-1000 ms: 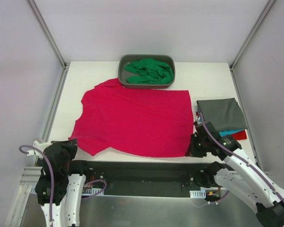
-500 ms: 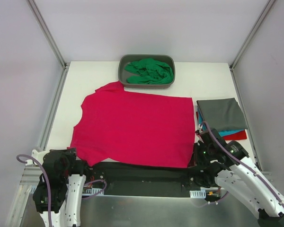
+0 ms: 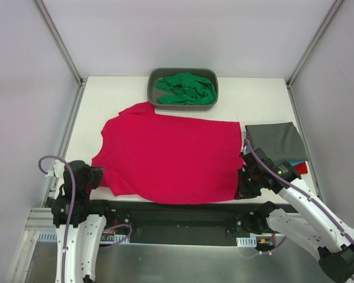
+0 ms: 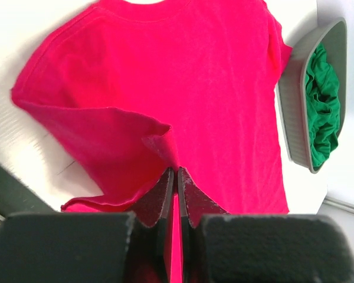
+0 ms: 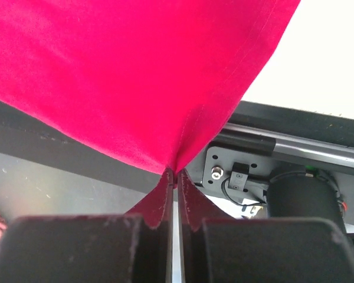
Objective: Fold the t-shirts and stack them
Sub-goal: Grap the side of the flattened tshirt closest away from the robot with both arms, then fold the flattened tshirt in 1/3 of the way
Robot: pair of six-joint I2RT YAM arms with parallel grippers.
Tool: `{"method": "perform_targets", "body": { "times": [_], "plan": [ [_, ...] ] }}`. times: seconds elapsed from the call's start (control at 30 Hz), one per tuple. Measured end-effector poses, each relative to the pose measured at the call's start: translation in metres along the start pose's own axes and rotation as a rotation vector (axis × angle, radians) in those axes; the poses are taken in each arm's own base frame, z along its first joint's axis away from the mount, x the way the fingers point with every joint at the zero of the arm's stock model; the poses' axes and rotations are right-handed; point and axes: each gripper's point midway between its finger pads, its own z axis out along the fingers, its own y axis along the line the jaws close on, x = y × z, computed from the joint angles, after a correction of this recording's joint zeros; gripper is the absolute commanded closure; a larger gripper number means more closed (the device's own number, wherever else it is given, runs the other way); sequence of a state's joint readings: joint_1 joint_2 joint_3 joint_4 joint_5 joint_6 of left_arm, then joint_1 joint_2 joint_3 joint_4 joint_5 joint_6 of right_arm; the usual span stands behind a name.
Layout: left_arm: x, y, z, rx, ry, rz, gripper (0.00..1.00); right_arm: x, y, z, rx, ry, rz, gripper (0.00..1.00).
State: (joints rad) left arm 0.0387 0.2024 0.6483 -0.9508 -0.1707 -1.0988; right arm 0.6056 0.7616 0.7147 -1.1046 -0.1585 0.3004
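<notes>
The crimson-pink t-shirt [image 3: 171, 156] lies spread across the middle of the table. My left gripper [image 3: 93, 177] is shut on its near left corner [image 4: 165, 147], lifted a little. My right gripper [image 3: 243, 190] is shut on its near right hem corner [image 5: 183, 147], held over the table's front edge. The bright green t-shirt [image 3: 186, 88] lies crumpled in the grey tub [image 3: 153, 94] at the back; both show in the left wrist view, the shirt [image 4: 321, 112] in the tub [image 4: 295, 118]. The dark grey t-shirt [image 3: 275, 141] lies folded at the right, on the teal [image 3: 289, 164] and red [image 3: 301, 168] ones.
The black rail [image 3: 177, 215] with the arm bases runs along the table's near edge. Metal frame posts [image 3: 59, 41] stand at the back corners. White table [image 3: 118, 94] shows left of the tub.
Both grippers have moved back away from the near edge with the shirt's corners. The shirt's near hem has come partly back onto the table from over the rail.
</notes>
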Motion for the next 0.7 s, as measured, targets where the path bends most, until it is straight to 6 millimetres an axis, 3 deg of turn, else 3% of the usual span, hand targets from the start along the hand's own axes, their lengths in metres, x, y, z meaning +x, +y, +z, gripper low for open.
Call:
{"method": "perform_targets", "body": {
  "times": [0.33, 0.7],
  "plan": [
    [0.000, -0.040, 0.057, -0.030, 0.057, 0.018, 1.00, -0.054, -0.008, 0.003, 0.054, -0.125, 0.076, 0.99],
    [-0.007, -0.066, 0.091, -0.005, 0.036, 0.023, 1.00, -0.091, -0.016, 0.014, 0.076, -0.196, 0.125, 0.99]
  ]
}}
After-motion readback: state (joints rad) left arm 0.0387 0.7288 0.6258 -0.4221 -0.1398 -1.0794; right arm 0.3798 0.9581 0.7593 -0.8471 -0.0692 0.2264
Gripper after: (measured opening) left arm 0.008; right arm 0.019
